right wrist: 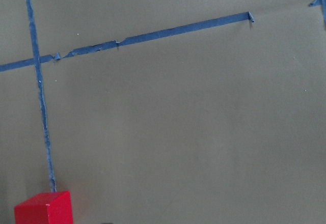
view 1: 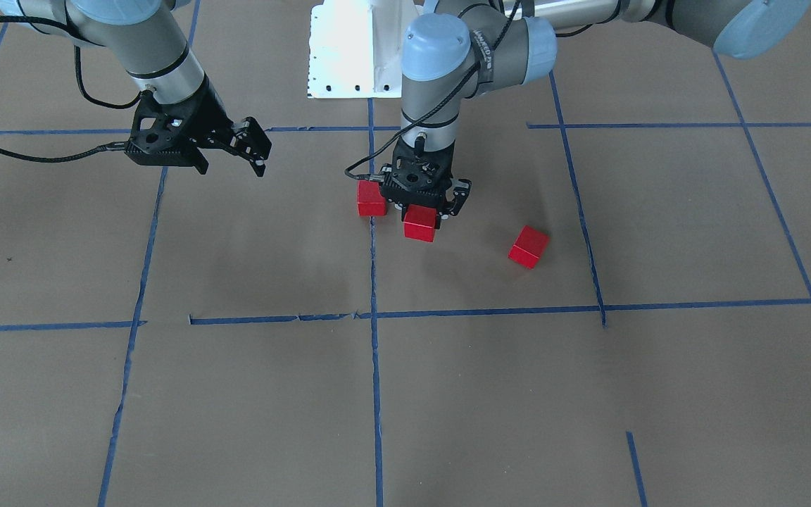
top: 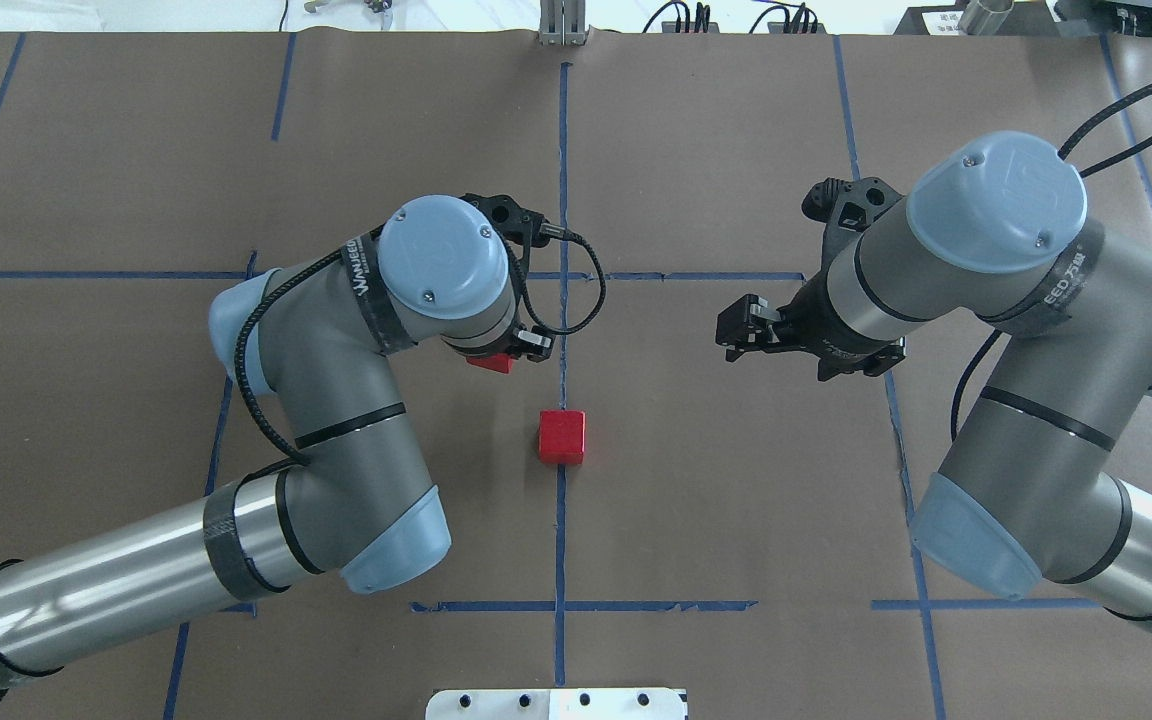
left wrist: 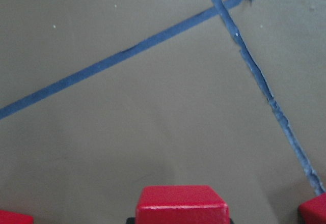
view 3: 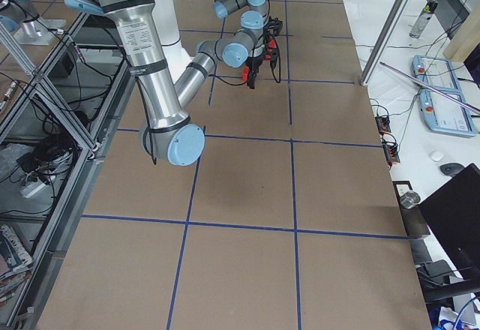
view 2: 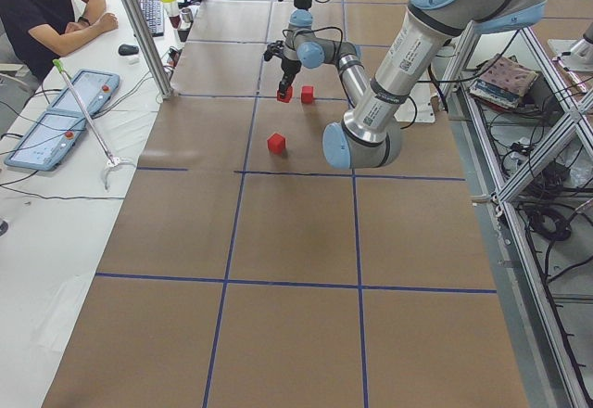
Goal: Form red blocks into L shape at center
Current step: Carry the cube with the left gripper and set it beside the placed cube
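Three red blocks show in the front view. One red block (view 1: pixel 419 229) sits between the fingers of my left gripper (view 1: pixel 424 211), which is shut on it low over the center (view 1: pixel 448 282), just beside the lengthwise blue tape line. In the left wrist view this held block (left wrist: pixel 181 203) fills the bottom edge. A second red block (view 1: pixel 371 198) rests on the tape line right beside it. The third red block (view 1: pixel 529 246) lies apart, turned at an angle. My right gripper (view 1: pixel 256 151) hangs open and empty, well away from the blocks.
A white base plate (view 1: pixel 356 49) stands at the robot's edge of the table. From overhead the left arm's wrist (top: pixel 441 275) covers its gripper and the third block. A person sits at a side table (view 2: pixel 56 139) with a tablet.
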Tool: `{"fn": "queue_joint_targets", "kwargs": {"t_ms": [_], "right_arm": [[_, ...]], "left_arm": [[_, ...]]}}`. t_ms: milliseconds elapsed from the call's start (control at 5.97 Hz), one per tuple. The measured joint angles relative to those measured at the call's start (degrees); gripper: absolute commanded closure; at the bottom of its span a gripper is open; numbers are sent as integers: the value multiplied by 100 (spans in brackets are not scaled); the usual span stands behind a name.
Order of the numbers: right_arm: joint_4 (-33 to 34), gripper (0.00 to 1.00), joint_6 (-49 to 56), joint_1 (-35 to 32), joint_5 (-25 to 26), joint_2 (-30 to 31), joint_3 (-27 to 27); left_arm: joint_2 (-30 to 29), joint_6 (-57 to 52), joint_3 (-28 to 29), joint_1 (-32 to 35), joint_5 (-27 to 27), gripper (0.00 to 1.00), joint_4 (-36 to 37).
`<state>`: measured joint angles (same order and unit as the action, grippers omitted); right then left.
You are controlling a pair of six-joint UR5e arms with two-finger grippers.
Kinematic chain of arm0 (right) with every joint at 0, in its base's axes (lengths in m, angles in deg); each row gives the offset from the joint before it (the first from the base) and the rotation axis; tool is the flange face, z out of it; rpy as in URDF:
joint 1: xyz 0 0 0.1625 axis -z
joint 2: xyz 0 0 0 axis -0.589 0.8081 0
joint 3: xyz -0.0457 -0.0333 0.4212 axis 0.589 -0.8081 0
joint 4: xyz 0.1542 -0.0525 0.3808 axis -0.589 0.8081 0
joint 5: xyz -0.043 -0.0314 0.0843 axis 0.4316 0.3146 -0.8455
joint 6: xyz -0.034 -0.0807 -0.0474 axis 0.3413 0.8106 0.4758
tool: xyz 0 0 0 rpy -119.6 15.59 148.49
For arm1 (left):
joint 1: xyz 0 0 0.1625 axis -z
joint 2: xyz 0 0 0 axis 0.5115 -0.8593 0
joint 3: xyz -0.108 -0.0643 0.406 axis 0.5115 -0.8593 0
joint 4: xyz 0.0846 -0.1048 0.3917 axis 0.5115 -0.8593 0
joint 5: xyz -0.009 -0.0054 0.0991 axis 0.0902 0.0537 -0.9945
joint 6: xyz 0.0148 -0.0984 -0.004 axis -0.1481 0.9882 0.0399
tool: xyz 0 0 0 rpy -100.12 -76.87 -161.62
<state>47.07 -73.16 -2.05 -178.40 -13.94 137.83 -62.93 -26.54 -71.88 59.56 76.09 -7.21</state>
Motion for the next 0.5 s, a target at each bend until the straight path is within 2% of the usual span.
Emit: {"fn": "queue_joint_targets", "kwargs": {"t_ms": [503], "right_arm": [[-3,0,19,-17,-52,287,152]], "left_arm": [[-377,684,768,-233,-22,92,-437]]}}
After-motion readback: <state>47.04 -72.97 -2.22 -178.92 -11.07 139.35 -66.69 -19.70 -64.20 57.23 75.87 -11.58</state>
